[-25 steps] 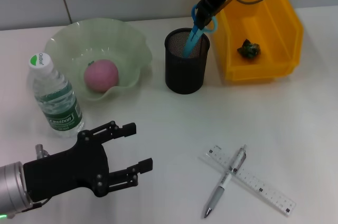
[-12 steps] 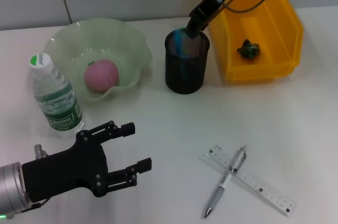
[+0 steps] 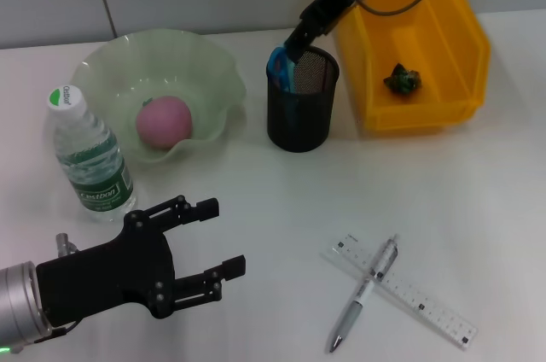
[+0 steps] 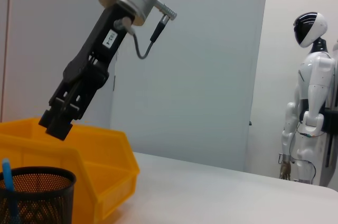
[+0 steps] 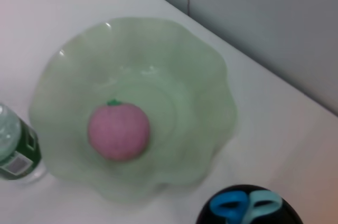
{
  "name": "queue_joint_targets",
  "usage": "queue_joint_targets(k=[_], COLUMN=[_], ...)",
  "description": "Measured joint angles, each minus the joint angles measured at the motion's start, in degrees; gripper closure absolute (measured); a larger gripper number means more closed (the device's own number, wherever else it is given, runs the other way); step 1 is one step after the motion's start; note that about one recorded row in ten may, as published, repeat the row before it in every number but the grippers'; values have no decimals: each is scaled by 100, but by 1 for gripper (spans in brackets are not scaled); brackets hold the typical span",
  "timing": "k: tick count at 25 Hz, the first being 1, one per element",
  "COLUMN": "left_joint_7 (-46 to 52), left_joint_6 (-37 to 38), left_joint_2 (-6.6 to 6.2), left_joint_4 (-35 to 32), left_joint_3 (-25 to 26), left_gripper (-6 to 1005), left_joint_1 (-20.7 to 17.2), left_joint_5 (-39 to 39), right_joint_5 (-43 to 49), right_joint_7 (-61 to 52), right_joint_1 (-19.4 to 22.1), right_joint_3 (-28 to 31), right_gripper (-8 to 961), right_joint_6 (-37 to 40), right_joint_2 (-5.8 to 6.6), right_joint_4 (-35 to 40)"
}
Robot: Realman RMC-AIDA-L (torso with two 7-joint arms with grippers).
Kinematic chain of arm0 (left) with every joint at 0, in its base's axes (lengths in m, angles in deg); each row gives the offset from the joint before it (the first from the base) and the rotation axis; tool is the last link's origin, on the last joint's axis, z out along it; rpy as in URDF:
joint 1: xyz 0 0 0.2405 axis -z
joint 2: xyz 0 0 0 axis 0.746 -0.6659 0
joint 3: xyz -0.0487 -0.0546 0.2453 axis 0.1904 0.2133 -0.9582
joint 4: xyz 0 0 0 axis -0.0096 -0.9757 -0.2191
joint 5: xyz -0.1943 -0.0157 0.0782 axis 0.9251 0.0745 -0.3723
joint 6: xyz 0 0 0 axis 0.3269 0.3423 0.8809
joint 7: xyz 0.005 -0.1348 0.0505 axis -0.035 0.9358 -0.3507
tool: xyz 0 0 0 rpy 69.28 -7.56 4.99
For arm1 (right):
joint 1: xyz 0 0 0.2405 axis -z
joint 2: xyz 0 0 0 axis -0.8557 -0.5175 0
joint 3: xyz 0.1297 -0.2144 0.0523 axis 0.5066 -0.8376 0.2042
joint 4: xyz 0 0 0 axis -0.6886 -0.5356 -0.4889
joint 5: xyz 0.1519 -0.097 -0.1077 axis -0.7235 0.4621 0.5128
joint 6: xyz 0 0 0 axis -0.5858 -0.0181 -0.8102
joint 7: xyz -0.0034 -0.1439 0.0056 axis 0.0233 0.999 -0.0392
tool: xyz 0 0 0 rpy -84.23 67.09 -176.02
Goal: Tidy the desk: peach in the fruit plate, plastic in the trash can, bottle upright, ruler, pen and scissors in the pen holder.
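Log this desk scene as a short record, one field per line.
peach: in the fruit plate
bottle: upright, beside the plate
scissors: in the pen holder, blue handles at its rim
plastic: in the yellow bin
pen: lying on the desk, crossing the ruler
right gripper: above the pen holder, empty
left gripper: open, low over the desk
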Motion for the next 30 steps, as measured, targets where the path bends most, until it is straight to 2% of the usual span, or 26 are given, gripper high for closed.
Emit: queue_joint_targets(k=[3, 4, 11, 15, 18, 22, 27, 30], left_joint_7=[40, 60, 68, 86, 86, 43, 64, 80], left_joint_6=[0, 0, 0, 5, 5, -56, -75, -97], left_joint_2=[-5, -21, -31, -50, -50, -65, -85, -110], left_joint_4=[-8, -12, -8, -1, -1, 0, -2, -2], left_joint_3=[0, 0, 0, 0, 0, -39, 21, 54], left_gripper=[214, 214, 214, 214, 214, 214, 214, 214], left_joint_1=[2, 8, 25, 47, 47, 57, 60, 65], left_joint_5=[-1, -1, 0, 0, 0, -24, -373, -546], right_joint_5=[-116, -348, -951, -1362, -1369, -1207, -985, -925], right_joint_7=[9, 13, 15, 29, 30, -34, -73, -123], right_joint_1=[270, 480, 930, 1281, 1375, 1517, 1599, 1615], right_joint_3=[9, 6, -7, -12, -51, -309, -651, -947], right_gripper=[307, 272, 273, 273, 273, 272, 273, 274], right_joint_6=[332, 570, 963, 1504, 1730, 2155, 2190, 2091], right_joint_2=[-162, -228, -243, -204, -232, -338, -418, -449], right_joint_4=[688, 1092, 1623, 1927, 2032, 2109, 1981, 1650])
